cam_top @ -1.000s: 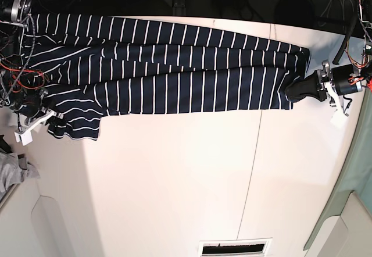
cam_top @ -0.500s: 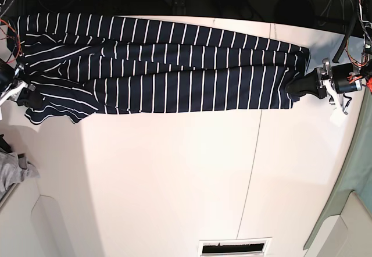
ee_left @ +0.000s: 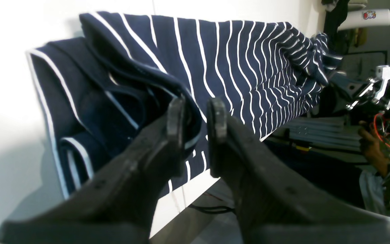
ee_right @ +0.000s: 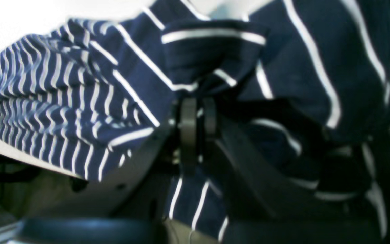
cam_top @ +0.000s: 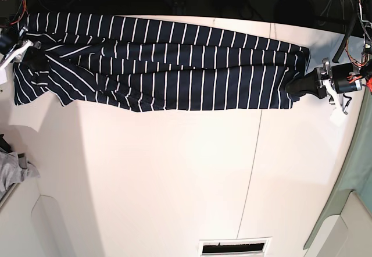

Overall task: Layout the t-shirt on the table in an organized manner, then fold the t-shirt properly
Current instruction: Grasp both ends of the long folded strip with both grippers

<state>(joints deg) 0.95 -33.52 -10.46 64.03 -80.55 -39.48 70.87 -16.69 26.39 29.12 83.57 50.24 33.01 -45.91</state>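
T-shirt (cam_top: 163,65): lying stretched along the table's (cam_top: 174,175) far edge. I am watching the right gripper (ee_right: 196,112), clamped on the sleeve end, carrying it back; left gripper (ee_left: 196,117) is pinching the hem, part-open.

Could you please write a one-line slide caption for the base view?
Striped navy t-shirt stretched along the white table's far edge, a gripper at each end, left gripper and right gripper.

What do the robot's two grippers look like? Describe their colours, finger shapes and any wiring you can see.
The left gripper has matte black, tapered fingers ending in flat ribbed pads. Behind it in the base view sit a silver metal bracket and red wires. The right gripper has the same black fingers and pads; silver hardware and red cables show near it.
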